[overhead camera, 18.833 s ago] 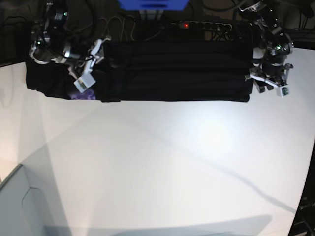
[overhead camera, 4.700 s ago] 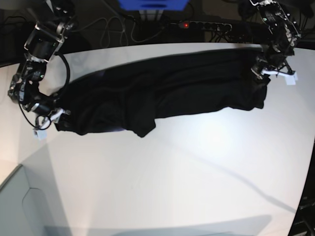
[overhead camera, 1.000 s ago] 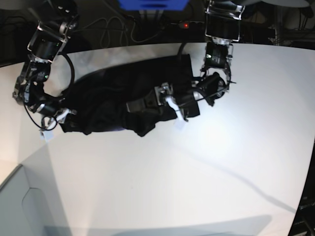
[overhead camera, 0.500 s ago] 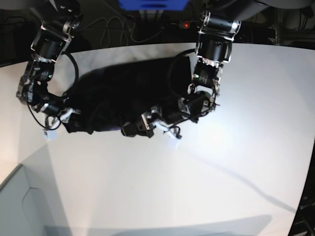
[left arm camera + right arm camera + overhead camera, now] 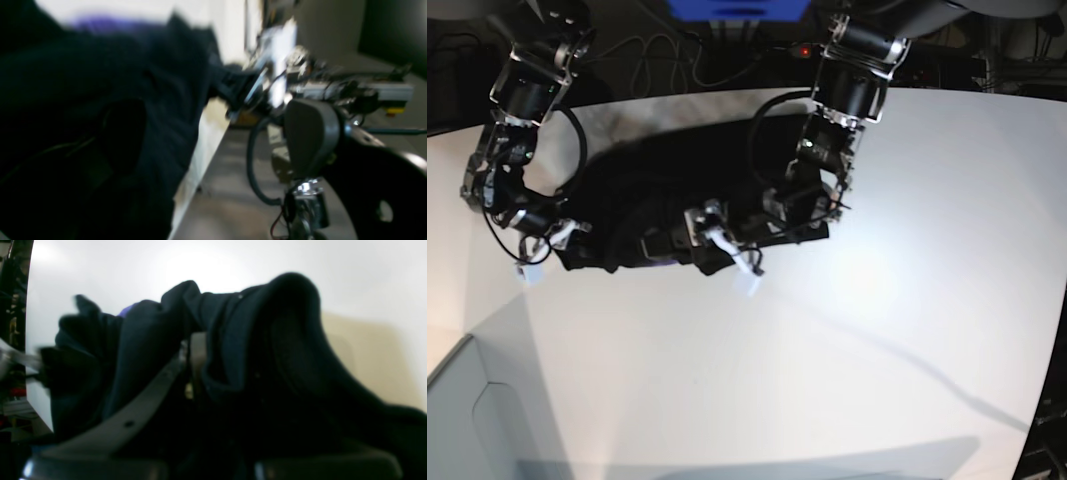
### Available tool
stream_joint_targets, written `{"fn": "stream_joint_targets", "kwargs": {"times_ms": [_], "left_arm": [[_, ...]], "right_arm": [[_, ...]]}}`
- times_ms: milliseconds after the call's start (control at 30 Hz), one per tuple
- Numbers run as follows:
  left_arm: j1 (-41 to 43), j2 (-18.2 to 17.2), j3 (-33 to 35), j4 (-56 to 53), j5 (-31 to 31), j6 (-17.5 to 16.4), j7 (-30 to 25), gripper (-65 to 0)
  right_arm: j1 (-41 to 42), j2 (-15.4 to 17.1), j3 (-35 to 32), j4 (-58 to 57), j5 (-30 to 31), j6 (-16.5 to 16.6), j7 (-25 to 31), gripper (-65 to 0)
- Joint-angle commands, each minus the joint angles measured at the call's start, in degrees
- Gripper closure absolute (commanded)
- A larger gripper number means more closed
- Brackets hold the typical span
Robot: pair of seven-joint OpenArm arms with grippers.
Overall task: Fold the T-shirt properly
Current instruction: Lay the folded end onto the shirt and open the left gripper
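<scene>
left wrist view blurred, T-shirt [image 5: 100, 133] smeared

The T-shirt [image 5: 677, 190] is soft, matt black cloth, creased into folds. The surface [image 5: 827, 350] looks smooth, white and faintly glossy. The right end effector [image 5: 539, 255] shows white plastic and dark matt parts.

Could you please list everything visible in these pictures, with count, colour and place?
T-shirt: one, black, bunched up on the far left part of the table.
Table: one, white, fills most of the base view.
Power strip: one, black with a red light, behind the table's far edge.
Blue object: one, at the top edge of the base view.
Left gripper: one, over the shirt's near edge; cloth bunched close before its camera.
Right gripper: one, at the shirt's left end, cloth draped over its finger.
</scene>
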Motion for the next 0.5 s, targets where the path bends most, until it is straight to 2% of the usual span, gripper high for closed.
{"fn": "stream_joint_targets", "kwargs": {"times_ms": [0,267,467], "left_arm": [[0.28,-1.33,-1.55,3.85,-1.50,-0.88,-0.33,-64.5],[10.31,-11.08,-4.10,21.70,-1.06,-0.88,-0.85,-64.5],[17.96,-16.97,-6.21,33.83,-0.89,-0.88,-0.85,-64.5]], "right_arm": [[1.22,0.88,0.24,1.06,1.54,0.78,0.83,-4.1],[1.74,2.99,0.24,2.02,1.62,0.78,0.56,-4.0],[-1.16,2.72,-0.02,14.33,1.62,0.78,-1.37,-4.0]]}}
